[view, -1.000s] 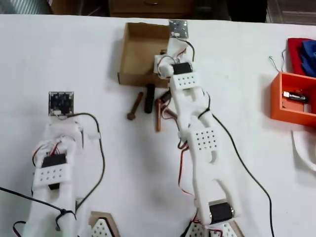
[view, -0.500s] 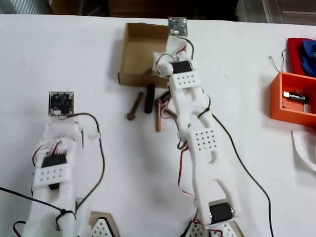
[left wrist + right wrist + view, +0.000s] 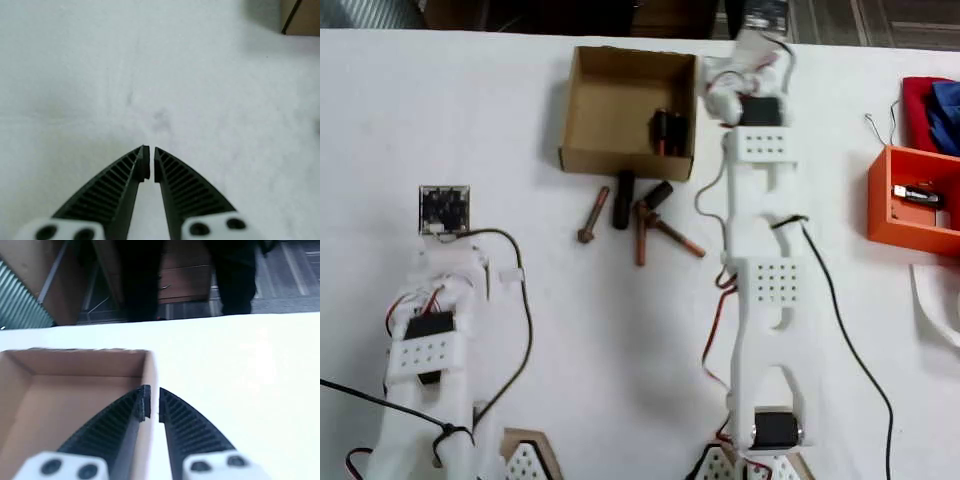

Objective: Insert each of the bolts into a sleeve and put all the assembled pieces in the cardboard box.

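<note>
- Our right pincer [image 3: 151,407] hangs over the box's [image 3: 610,100] right wall, jaws closed to a slit and holding nothing.
- Our left pincer [image 3: 149,162], likewise closed to a slit and empty, hovers over bare surface [image 3: 470,110], well apart from the parts.
- Two pieces lie in the box.
- Loose bolts [image 3: 592,215] and sleeves [image 3: 623,186] lie just outside its near wall, their long axes roughly toward the box. We judge the right arm nearer.

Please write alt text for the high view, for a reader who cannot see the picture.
A cardboard box at the far side of a white table holds two dark assembled pieces, while loose bolts and sleeves lie just in front of it. The right arm stretches beside the box; the left arm is near the front edge.
</note>
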`<state>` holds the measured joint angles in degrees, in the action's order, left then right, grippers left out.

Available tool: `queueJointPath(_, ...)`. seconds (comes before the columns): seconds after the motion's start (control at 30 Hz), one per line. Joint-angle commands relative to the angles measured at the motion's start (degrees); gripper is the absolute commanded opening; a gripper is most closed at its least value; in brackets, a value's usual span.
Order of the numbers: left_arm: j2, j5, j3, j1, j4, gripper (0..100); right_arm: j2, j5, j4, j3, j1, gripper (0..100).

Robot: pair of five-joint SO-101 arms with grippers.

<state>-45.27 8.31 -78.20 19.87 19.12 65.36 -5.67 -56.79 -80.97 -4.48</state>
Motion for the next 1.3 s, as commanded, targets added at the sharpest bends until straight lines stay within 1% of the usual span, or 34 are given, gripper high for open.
queueJointPath(0.0,-0.5,0.4,0.1,-0.4,-1.1,5,-1.4,0.7,-6.3,-1.2,2.1,2.0)
queueJointPath(0.1,-0.5,0.4,0.1,-0.4,-1.1,5,-4.1,0.4,-18.9,-7.4,2.5,2.1)
queueJointPath(0.2,-0.6,0.4,0.1,-0.4,-1.1,5,-6.8,0.5,-29.2,-14.6,1.3,2.1)
queueJointPath(0.37,-0.8,0.4,0.1,-0.3,-1.1,5,-14.9,0.4,-43.2,-13.8,-3.6,2.1)
queueJointPath(0.4,-0.9,0.4,0.1,-0.3,-1.1,5,-16.3,0.4,-45.1,-13.4,-5.1,2.1)
queueJointPath(0.43,-1.0,0.4,0.1,-0.3,-1.1,5,-17.6,0.6,-45.0,-12.2,-6.0,2.1)
queueJointPath(0.53,-1.0,0.4,0.3,0.0,-1.1,5,-23.3,0.4,-45.0,-5.5,-8.5,2.1)
queueJointPath(0.6,-1.0,0.4,0.3,0.0,-1.1,5,-28.4,0.4,-45.0,2.9,-11.6,2.1)
queueJointPath(0.73,-1.0,0.4,0.3,0.0,-1.1,5,-45.2,0.1,-44.9,26.9,-16.7,2.1)
queueJointPath(0.8,-1.0,0.4,0.3,0.0,-1.1,5,-54.9,-2.2,-44.6,38.1,-17.5,2.2)
queueJointPath(0.83,-1.0,0.4,0.3,0.0,-1.1,5,-59.7,-3.0,-44.4,43.1,-17.6,2.6)
queueJointPath(0.9,-1.0,0.4,0.3,0.0,-1.1,5,-68.5,-3.1,-40.2,53.3,-17.4,5.8)
queueJointPath(0.97,-1.0,0.4,0.3,-0.1,-1.1,5,-75.7,-3.1,-32.0,64.6,-16.6,9.8)
queueJointPath(1.03,-1.0,0.4,0.3,-0.2,-1.1,5,-79.2,-2.9,-21.2,77.5,-17.0,13.1)
queueJointPath(1.1,-1.0,0.4,0.3,-0.2,-1.1,5,-78.8,-2.9,-12.2,88.2,-18.5,14.6)
queueJointPath(1.17,-1.0,0.4,0.3,-0.2,-1.1,5,-76.0,-2.9,-4.1,95.9,-20.4,13.5)
queueJointPath(1.27,-1.0,0.4,0.3,-0.2,-1.1,5,-69.1,-3.0,2.0,98.3,-23.3,12.2)
